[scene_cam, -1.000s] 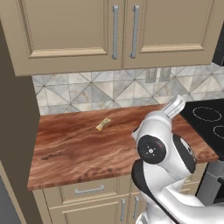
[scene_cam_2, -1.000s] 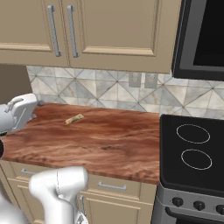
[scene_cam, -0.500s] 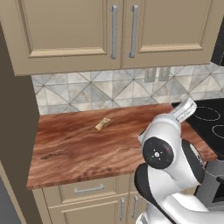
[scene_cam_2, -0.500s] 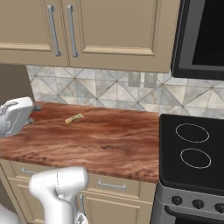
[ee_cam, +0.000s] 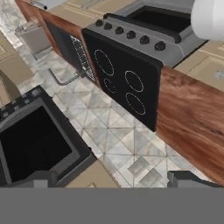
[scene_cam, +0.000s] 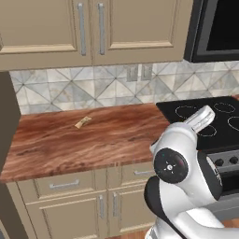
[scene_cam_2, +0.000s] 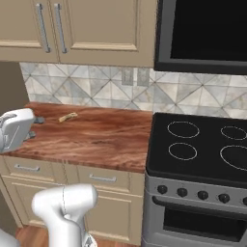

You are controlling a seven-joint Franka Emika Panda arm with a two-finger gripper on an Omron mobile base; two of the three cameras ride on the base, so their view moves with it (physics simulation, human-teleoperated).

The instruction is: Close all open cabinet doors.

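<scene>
Cabinet doors (scene_cam: 88, 25): two tall beige shaker wall units w/ vertical silver bar handles, mounted above the wood counter (scene_cam: 93, 137), both flush shut, side by side; same pair at upper left in right base view (scene_cam_2: 72, 24). Below/around: tiled backsplash (scene_cam: 93, 88) w/ outlet plates, small tan scrap (scene_cam: 83, 122) lying on counter near the wall, black cooktop (scene_cam_2: 202, 144) just right of counter, microwave (scene_cam_2: 202, 34) over it. Gripper (ee_cam: 113, 181): finger tips wide apart, nothing between, aimed at backsplash by the cooktop.
</scene>
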